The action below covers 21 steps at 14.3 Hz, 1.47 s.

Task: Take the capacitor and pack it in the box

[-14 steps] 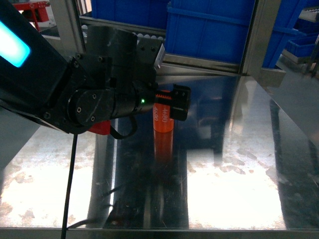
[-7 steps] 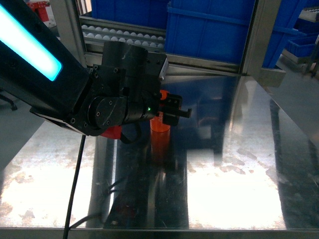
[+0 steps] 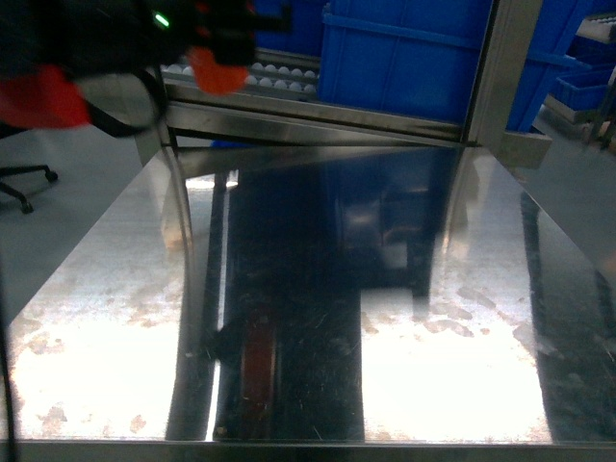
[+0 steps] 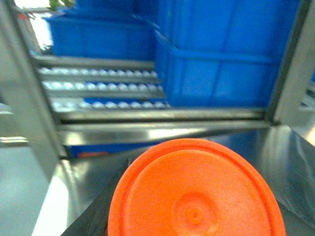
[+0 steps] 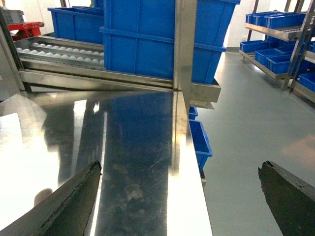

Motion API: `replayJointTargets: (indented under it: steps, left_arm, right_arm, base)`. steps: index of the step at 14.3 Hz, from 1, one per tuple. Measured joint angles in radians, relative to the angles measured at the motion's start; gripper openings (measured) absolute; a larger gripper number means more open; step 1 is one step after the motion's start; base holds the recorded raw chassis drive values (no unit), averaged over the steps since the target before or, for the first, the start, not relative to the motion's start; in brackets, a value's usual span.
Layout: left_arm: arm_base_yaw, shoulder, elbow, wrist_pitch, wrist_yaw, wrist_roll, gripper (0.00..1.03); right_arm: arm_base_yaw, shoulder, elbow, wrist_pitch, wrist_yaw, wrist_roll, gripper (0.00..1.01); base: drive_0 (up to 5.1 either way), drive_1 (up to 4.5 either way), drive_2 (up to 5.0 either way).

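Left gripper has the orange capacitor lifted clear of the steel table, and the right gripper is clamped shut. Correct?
Not quite. The right gripper is open: the right wrist view shows its fingers spread wide with nothing between them. The rest holds: the left gripper carries the orange capacitor above the steel table.

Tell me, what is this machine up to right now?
The left end effector holds an orange capacitor up off the steel table, near the blue bins at the back. In the left wrist view the capacitor's round end fills the lower frame. The right end effector hangs open and empty over the table's edge. No packing box is in sight.
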<state>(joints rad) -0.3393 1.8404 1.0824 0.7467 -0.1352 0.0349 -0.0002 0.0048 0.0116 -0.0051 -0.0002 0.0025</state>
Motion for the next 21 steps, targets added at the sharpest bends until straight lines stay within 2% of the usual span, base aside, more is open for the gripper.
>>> replayJointTargets:
  steps: [1, 2, 4, 5, 7, 11, 12, 14, 16, 17, 21]
  left_arm:
    - [0.019, -0.130, -0.118, 0.069, -0.050, 0.017, 0.44]
    - [0.024, -0.259, -0.240, 0.083, -0.085, 0.018, 0.44]
    - [0.013, -0.497, -0.453, 0.047, -0.127, 0.014, 0.44]
    - [0.013, -0.621, -0.533, 0.015, -0.158, 0.014, 0.44]
    - [0.021, -0.722, -0.569, 0.023, -0.182, 0.013, 0.44]
    - [0.019, -0.705, -0.568, -0.008, -0.179, 0.008, 0.44]
    - [0.028, -0.726, -0.558, -0.091, -0.174, -0.004, 0.44]
    - [0.045, -0.762, -0.577, -0.159, -0.151, -0.010, 0.44]
    - [0.076, -0.816, -0.638, -0.167, -0.127, -0.016, 0.44]
    - [0.109, -0.869, -0.707, -0.150, -0.098, -0.026, 0.44]
    - [0.183, -0.993, -0.851, -0.144, -0.022, -0.029, 0.44]
  right_arm:
    - [0.000, 0.000, 0.000, 0.000, 0.000, 0.000, 0.98]
    - [0.000, 0.000, 0.000, 0.000, 0.000, 0.000, 0.98]
    - [0.000, 0.000, 0.000, 0.000, 0.000, 0.000, 0.98]
    - [0.000, 0.000, 0.000, 0.000, 0.000, 0.000, 0.98]
    - [0.000, 0.000, 0.000, 0.000, 0.000, 0.000, 0.98]
    - [0.000, 0.000, 0.000, 0.000, 0.000, 0.000, 0.98]
    - [0.000, 0.000, 0.000, 0.000, 0.000, 0.000, 0.98]
    - [0.000, 0.000, 0.000, 0.000, 0.000, 0.000, 0.98]
    - [0.000, 0.000, 0.000, 0.000, 0.000, 0.000, 0.98]
    - [0.000, 0.000, 0.000, 0.000, 0.000, 0.000, 0.98]
    - [0.000, 0.000, 0.000, 0.000, 0.000, 0.000, 0.98]
  base:
    - [0.0, 0.00, 0.0]
    - [0.0, 0.00, 0.0]
    - [0.0, 0.00, 0.0]
    - [0.0, 0.00, 0.0]
    - [0.0, 0.00, 0.0]
    - [0.0, 0.00, 0.0]
    - [0.0, 0.00, 0.0]
    - [0.0, 0.00, 0.0]
    - [0.0, 0.00, 0.0]
    - [0.0, 0.00, 0.0]
    - [0.0, 0.00, 0.0]
